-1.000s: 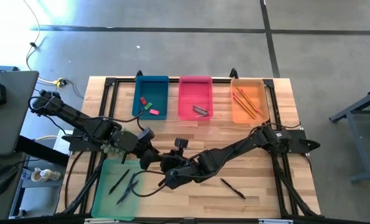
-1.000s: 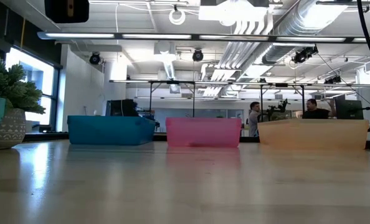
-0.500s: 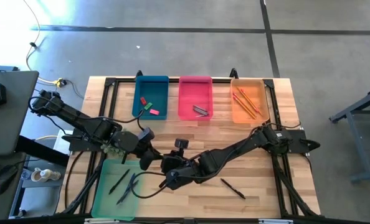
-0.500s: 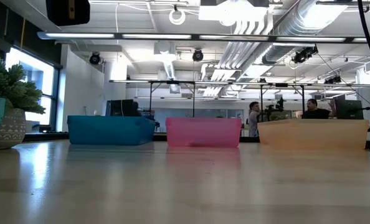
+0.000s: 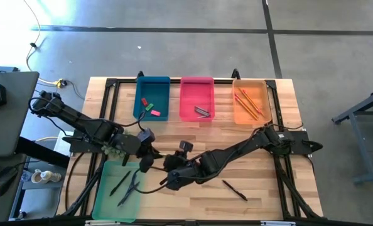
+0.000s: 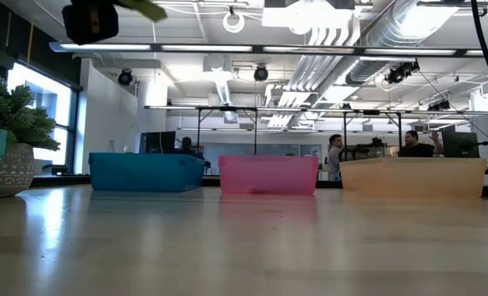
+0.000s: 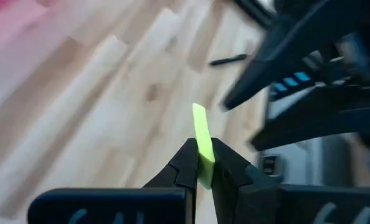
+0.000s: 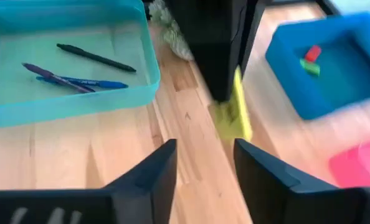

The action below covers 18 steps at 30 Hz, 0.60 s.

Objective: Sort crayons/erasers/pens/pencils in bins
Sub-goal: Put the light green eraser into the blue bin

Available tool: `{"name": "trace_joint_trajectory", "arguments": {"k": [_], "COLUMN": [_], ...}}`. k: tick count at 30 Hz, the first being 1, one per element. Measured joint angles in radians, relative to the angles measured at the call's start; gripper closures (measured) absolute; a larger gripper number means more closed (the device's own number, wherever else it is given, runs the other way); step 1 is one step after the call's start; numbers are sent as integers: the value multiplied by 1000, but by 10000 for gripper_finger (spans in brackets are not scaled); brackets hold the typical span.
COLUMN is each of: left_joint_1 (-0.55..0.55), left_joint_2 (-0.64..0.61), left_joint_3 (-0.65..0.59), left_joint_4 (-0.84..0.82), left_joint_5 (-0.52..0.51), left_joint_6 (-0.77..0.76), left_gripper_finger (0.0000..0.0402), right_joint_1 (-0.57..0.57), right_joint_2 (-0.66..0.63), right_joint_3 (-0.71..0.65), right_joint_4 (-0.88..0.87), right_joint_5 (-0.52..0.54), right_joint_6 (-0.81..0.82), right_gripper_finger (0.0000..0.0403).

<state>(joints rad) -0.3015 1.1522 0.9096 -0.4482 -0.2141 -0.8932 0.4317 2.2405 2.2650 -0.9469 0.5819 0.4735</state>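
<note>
My left gripper [image 7: 200, 155] is shut on a flat yellow-green eraser [image 7: 200, 130] above the table's middle-left [image 5: 144, 161]. It also shows at the top of the low view [image 6: 92, 18] and in the right wrist view, where the eraser [image 8: 238, 109] is blurred. My right gripper [image 8: 203, 171] is open and empty, close beside it to the near right [image 5: 167, 182]. The mint bin [image 5: 118, 190] holds pens [image 8: 79, 81]. The blue bin [image 5: 152, 98] holds erasers [image 5: 150, 110]. The pink bin [image 5: 196, 99] holds crayons [image 5: 202, 112]. The orange bin [image 5: 250, 102] holds pencils [image 5: 249, 103]. My left gripper pinches the eraser's near end [image 7: 202, 168] between its two fingertips, on the flat faces. Most of the eraser sticks out beyond the fingertips. The eraser is lifted clear of the table.
A dark pen [image 5: 234, 189] lies on the wood near the table's near right. The two arms cross close together at the table's middle. A potted spiky plant [image 6: 14, 131] stands at the far left. People show in the room beyond the bins.
My left gripper has shifted slightly with the eraser, so that the eraser's tip now shows at the top of the low view. It has just shut on the eraser.
</note>
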Motion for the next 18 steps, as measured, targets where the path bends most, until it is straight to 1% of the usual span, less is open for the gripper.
{"name": "trace_joint_trajectory", "arguments": {"k": [3,5,11,15,18], "left_joint_1": [24,48,131,193,248], "left_joint_2": [0,0,0,0,-1], "left_joint_3": [0,0,0,0,0], "left_joint_4": [-70,-117,-218,-237,-241], "left_joint_5": [-25,-28,-28,-27,-25], "left_joint_6": [38,64,172,243,284], "left_gripper_finger": [393,393,393,393,394], "right_joint_1": [1,1,-6,-12,-20], "right_joint_2": [-11,-22,-43,-58,-65], "right_joint_3": [0,0,0,0,0], "right_joint_4": [-49,-75,-144,-164,-195], "right_joint_5": [-6,1,37,65,64], "right_joint_6": [73,112,158,159,157], "right_gripper_finger": [237,231,233,237,238]}}
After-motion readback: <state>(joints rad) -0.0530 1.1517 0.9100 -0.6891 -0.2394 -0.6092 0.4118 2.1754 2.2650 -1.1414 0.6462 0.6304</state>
